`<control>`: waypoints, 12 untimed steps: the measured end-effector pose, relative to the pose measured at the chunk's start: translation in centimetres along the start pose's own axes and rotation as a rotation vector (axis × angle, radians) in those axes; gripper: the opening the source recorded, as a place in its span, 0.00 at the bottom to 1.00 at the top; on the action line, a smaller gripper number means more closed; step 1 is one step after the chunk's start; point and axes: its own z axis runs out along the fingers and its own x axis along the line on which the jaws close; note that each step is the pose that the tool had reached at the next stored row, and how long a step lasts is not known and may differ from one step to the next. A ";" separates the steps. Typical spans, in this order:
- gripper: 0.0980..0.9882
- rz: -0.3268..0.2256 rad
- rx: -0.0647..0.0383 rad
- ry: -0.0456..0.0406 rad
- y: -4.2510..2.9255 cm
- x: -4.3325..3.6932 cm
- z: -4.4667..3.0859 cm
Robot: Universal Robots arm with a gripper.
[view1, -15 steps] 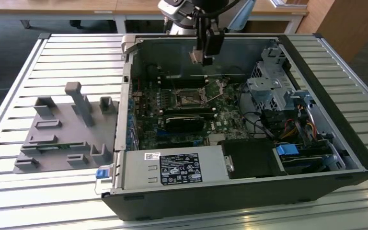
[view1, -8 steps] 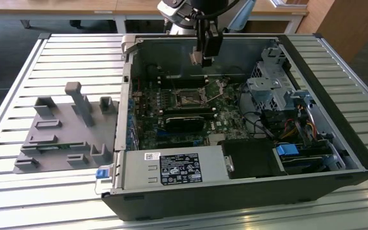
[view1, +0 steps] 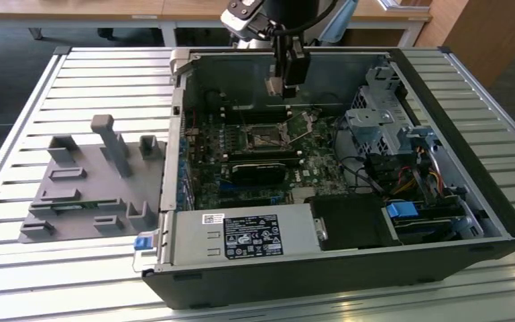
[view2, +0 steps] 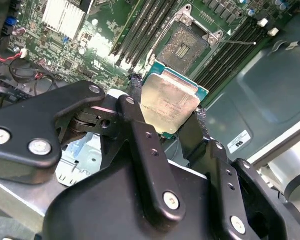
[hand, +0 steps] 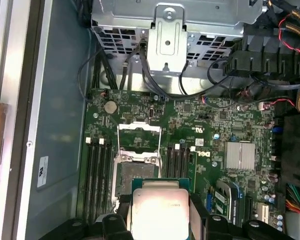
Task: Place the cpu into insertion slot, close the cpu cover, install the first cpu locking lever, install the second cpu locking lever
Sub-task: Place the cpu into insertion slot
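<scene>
Fingers (view2: 134,94) are clamping the cpu (view2: 170,102) by opposite edges. Gripper (view1: 284,86) is hanging inside the open case (view1: 347,275), over the motherboard (view1: 316,164). The cpu is sitting in the air near the insertion slot (hand: 135,172), not seated. The cpu cover (hand: 138,126) is standing open.

Bright, even light is spread over the slatted desk (view1: 25,268) in the exterior view, while the open computer case (view1: 347,272) is seen in soft shade. Glare is thrown off the cpu (view2: 170,105) in both wrist views; the black tool (view2: 167,97) is rendered dark.
</scene>
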 end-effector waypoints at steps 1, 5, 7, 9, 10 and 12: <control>0.50 0.000 0.000 0.0000 -0.02 0.00 0.19; 0.50 0.000 0.000 0.0000 -0.07 -0.01 0.84; 0.50 0.000 0.000 -0.0001 -0.08 -0.01 1.10; 0.50 0.000 0.000 0.0001 -0.10 0.00 1.38; 0.50 0.000 0.000 0.0001 -0.11 -0.01 1.49; 0.50 0.000 0.000 0.0001 -0.13 0.00 1.68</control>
